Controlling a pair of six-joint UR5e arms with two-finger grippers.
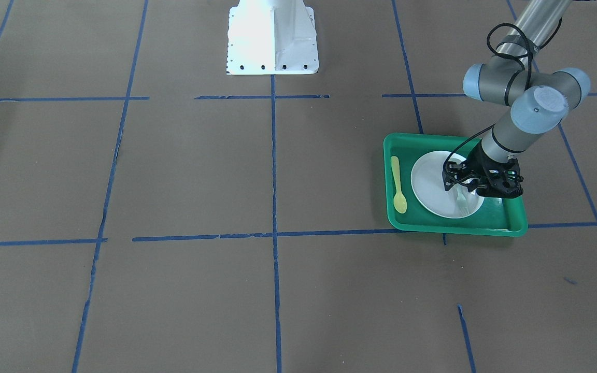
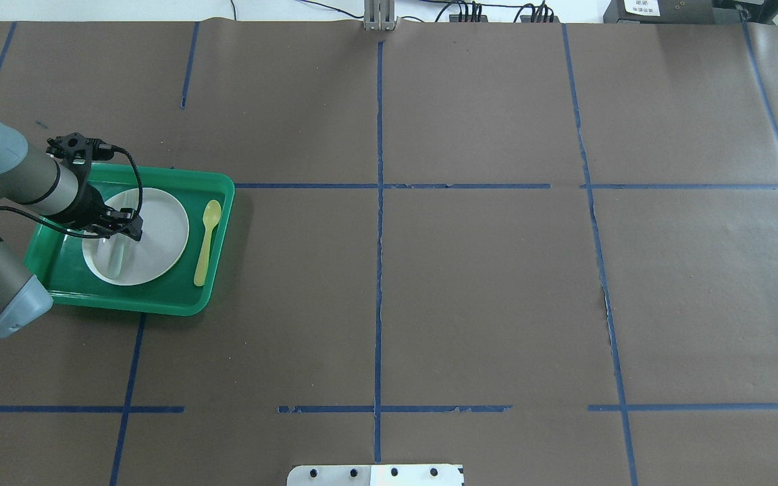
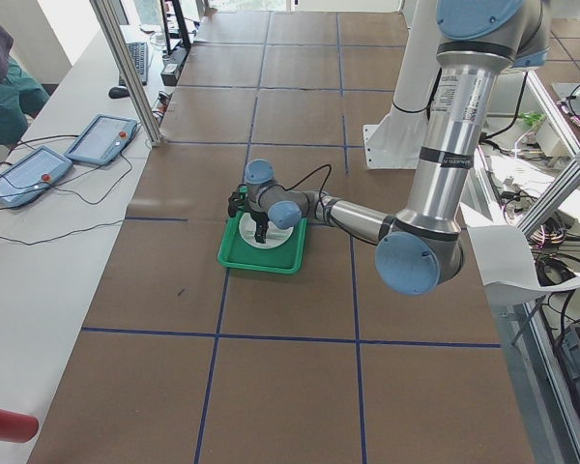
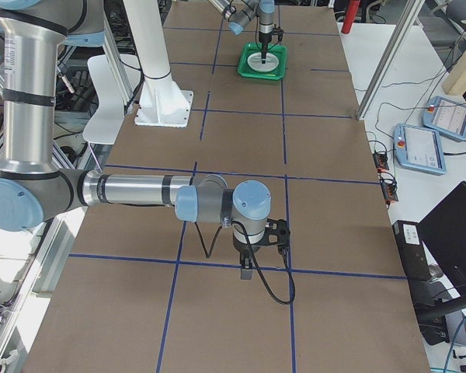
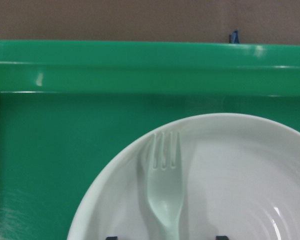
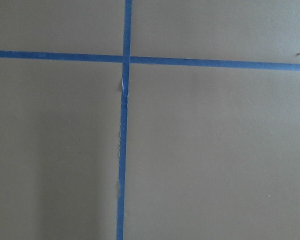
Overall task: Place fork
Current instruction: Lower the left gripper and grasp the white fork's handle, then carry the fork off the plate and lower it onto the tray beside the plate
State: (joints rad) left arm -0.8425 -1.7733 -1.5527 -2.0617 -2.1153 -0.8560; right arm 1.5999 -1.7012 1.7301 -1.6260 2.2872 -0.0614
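The pale whitish fork (image 5: 165,192) lies on the white plate (image 5: 240,175) in the green tray (image 5: 65,140), tines toward the tray's far rim. It also shows in the overhead view (image 2: 115,260) and the front view (image 1: 462,203). My left gripper (image 2: 119,235) hangs just above the fork's handle and is open: its two fingertips stand well apart on either side of the handle at the bottom edge of the left wrist view. My right gripper (image 4: 248,268) shows only in the exterior right view, above bare table paper; I cannot tell whether it is open or shut.
A yellow-green spoon (image 2: 206,241) lies in the tray beside the plate (image 2: 159,229), on the side toward the table's middle. The robot's white base (image 1: 272,41) stands at the table's near edge. Blue tape lines cross the brown paper.
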